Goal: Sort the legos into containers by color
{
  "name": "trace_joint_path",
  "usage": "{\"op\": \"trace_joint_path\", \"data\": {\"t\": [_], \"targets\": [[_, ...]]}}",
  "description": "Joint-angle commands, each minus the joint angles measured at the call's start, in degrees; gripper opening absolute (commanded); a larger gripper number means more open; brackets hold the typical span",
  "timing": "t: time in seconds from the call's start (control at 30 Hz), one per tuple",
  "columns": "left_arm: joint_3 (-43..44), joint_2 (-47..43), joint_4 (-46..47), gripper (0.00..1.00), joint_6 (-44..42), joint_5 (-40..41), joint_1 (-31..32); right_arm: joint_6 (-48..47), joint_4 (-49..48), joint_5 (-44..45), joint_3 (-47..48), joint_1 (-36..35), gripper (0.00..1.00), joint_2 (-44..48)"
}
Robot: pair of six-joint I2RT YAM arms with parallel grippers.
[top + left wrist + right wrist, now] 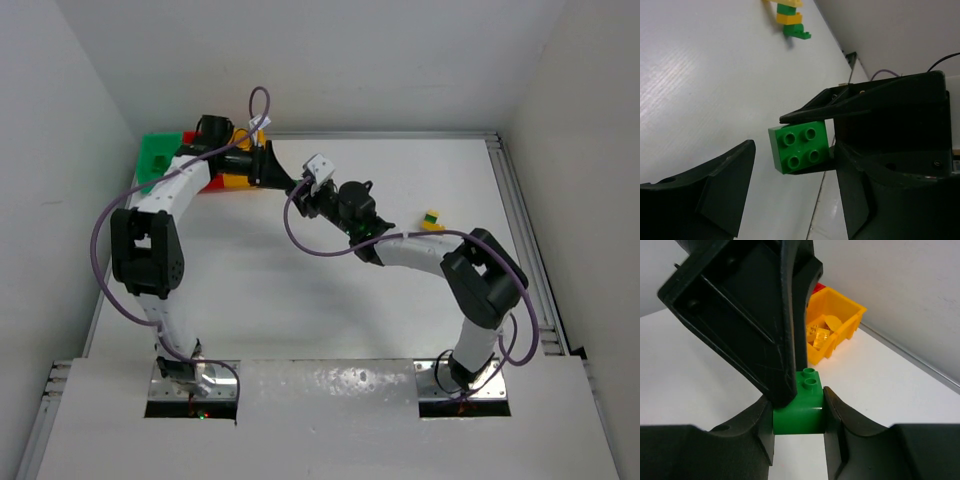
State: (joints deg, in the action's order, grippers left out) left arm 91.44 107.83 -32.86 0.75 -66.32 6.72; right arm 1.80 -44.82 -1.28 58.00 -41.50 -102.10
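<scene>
A green lego (807, 390) is clamped in my right gripper (798, 415), held above the table. In the left wrist view the same green lego (800, 147) sits between the fingers of my left gripper (792, 182), which is open. One left finger (755, 315) rests against the brick and the other (725, 185) stands apart. Both grippers meet mid-table, left (288, 180) and right (308, 196), and hide the brick from above. The containers stand at the far left: green (155, 155), red (190, 138), yellow (832, 327) with yellow bricks inside.
A small cluster of yellow and green legos (432, 220) lies on the table right of the grippers, also seen as a stacked cluster (790, 20). White walls close in the table, with a metal rail (520, 220) along the right edge.
</scene>
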Motion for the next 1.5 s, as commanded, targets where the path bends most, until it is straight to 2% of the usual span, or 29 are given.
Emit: {"op": "trace_joint_path", "data": {"t": [0.0, 0.13, 0.3, 0.37, 0.4, 0.43, 0.5, 0.87, 1.0, 1.3, 1.37, 1.47], "targets": [[-1.35, -1.4, 11.74, 0.62, 9.95, -6.71, 0.57, 1.8, -5.63, -0.92, 3.53, -0.52, 0.0, 0.06], [-2.49, -1.13, 17.21, 0.58, 17.42, -10.83, 0.66, 1.89, -6.07, -0.48, 3.35, -0.87, 0.0, -0.11], [-2.93, -1.13, 17.22, 0.45, 17.0, -12.25, 0.66, 2.06, -6.69, -0.22, 3.44, -0.78, 0.0, -0.55], [-2.49, -1.31, 17.57, 0.33, 17.26, -12.25, 0.66, 2.15, -6.51, -0.39, 3.35, -0.87, 0.0, -0.9], [-1.97, -1.48, 17.92, 0.12, 17.79, -11.81, 0.66, 2.67, -6.42, -1.0, 3.35, -0.87, 0.0, -1.16], [-1.97, -1.48, 17.92, 0.12, 17.79, -11.81, 0.66, 2.68, -6.42, -1.01, 3.35, -0.87, 0.0, -1.17], [-1.97, -1.57, 19.41, 0.0, 19.45, -11.46, 0.66, 2.77, -6.33, -1.44, 3.35, -0.78, 0.0, -1.6], [-0.12, -1.22, 19.85, 0.0, 19.99, -11.37, 0.31, 1.01, -4.84, 0.49, -0.07, -0.87, 0.0, -2.05], [0.32, -1.31, 19.85, 0.0, 19.73, -10.76, 0.31, 1.45, -4.49, 0.57, -0.52, -0.87, 0.1, -1.78], [-0.03, -1.4, 16.43, 0.0, 16.74, -5.75, 0.22, 1.19, -1.86, 1.1, -0.87, -0.78, 0.6, -1.26], [-0.21, -1.13, 16.08, 0.0, 16.65, -5.22, 0.14, 1.1, -1.41, 1.1, -1.22, -0.78, 0.68, -0.82], [0.05, -0.43, 16.16, 0.0, 17.09, -5.22, 0.05, 1.01, -0.62, 1.1, -1.66, -0.78, 0.72, -0.38]]}}
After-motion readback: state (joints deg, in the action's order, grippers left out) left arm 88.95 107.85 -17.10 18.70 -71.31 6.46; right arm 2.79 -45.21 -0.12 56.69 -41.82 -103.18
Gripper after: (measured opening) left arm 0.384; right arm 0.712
